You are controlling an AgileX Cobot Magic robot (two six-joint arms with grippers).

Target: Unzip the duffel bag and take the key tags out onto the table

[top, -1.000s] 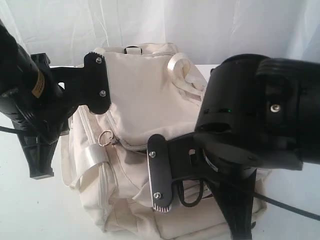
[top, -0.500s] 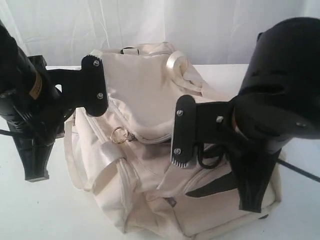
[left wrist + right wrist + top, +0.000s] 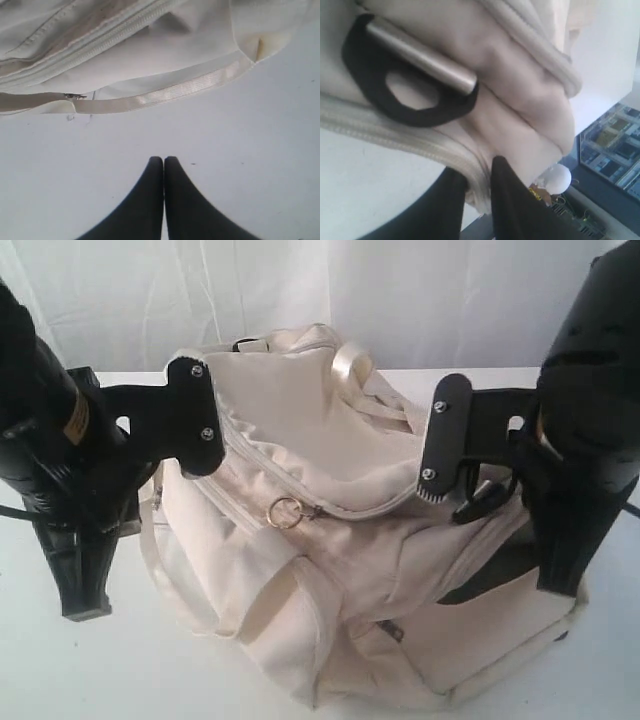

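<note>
The cream duffel bag (image 3: pixel 330 550) lies on the white table (image 3: pixel 60 670) between my two arms. Its zipper pull ring (image 3: pixel 284 512) hangs on the top seam. My right gripper (image 3: pixel 556 580) stands at the bag's right end, beside a black D-ring (image 3: pixel 405 95). In the right wrist view the right gripper (image 3: pixel 479 175) is partly open around the bag's zippered edge (image 3: pixel 395 135). My left gripper (image 3: pixel 85 610) is shut and empty, pointing down at the table left of the bag; the left gripper (image 3: pixel 163 160) sits short of a shiny strap (image 3: pixel 165 95). The key tags are hidden.
White curtain hangs behind the table (image 3: pixel 235 140). A dark gap (image 3: pixel 495 575) shows low on the bag's right side. Past the table edge in the right wrist view are a white ball (image 3: pixel 556 177) and some equipment.
The right gripper has swung right and away, pulling the bag's end with it. The bag has shifted and turned to the right, its pull ring moving along. The left arm has barely moved.
</note>
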